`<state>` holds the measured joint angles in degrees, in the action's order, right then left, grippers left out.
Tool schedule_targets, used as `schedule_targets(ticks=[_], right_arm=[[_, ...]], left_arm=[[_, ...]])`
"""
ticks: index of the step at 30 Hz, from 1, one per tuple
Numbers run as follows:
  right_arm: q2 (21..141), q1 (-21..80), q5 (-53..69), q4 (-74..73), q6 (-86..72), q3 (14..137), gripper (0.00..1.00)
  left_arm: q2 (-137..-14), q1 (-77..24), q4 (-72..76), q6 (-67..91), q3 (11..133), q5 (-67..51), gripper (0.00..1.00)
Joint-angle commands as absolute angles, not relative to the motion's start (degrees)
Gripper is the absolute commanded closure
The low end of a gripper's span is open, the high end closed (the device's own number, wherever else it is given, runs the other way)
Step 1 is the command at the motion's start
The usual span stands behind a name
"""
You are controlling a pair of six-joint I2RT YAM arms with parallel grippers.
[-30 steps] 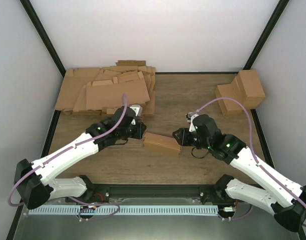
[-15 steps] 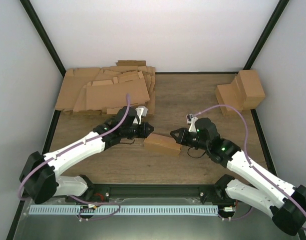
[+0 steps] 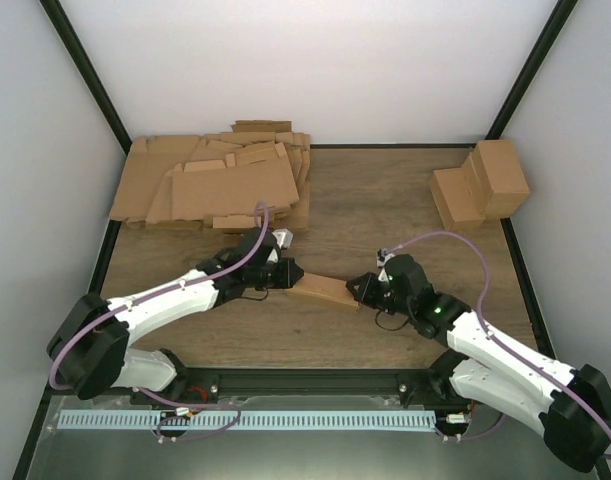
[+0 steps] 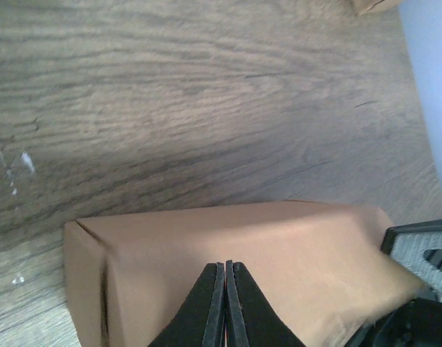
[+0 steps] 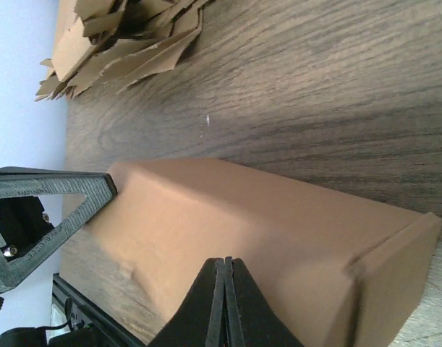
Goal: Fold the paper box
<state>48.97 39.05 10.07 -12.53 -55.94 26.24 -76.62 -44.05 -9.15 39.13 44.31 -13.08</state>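
The paper box (image 3: pixel 321 290) is a small closed brown cardboard cuboid lying on the wooden table between my two grippers. My left gripper (image 3: pixel 292 274) is shut, and its joined tips rest against the box's left end. In the left wrist view the shut tips (image 4: pixel 225 264) lie over the box's broad face (image 4: pixel 293 238). My right gripper (image 3: pixel 358 291) is shut at the box's right end. Its joined tips (image 5: pixel 222 262) rest on the box (image 5: pixel 264 217). Nothing shows between either pair of fingers. The left gripper's finger (image 5: pixel 54 199) shows at the box's far end in the right wrist view.
A thick heap of flat cardboard sheets (image 3: pixel 215 180) lies at the back left and also shows in the right wrist view (image 5: pixel 119 36). Neat finished cuboids (image 3: pixel 482 182) stand at the back right. Black frame posts (image 3: pixel 85 75) flank the table.
Both grippers have come in lower and closer onto the box from either end. The box now looks flatter and narrower between them. Both arms have moved down toward the table.
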Motion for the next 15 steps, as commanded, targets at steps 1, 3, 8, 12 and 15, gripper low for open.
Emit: schedule_targets(ticks=[1,3,8,12,15], right_arm=[[50.03,38.56,8.23,-9.80,-57.28,23.69,0.99],[49.90,38.50,8.35,-8.92,-57.39,22.53,0.99],[49.06,38.41,7.03,-9.53,-56.37,23.66,0.99],[49.04,38.32,6.10,-11.97,-54.07,27.41,0.99],[48.92,38.32,6.74,-12.82,-51.40,30.64,0.99]], left_arm=[[-78.19,-44.11,-6.75,40.87,41.92,-12.13,0.96],[-78.15,-44.06,-5.61,41.70,40.21,-12.10,0.96],[-78.16,-44.06,-4.29,42.06,39.23,-11.69,0.96],[-77.95,-44.10,-5.40,41.14,41.18,-10.64,0.96],[-77.56,-44.06,-6.95,40.27,43.80,-10.72,0.96]])
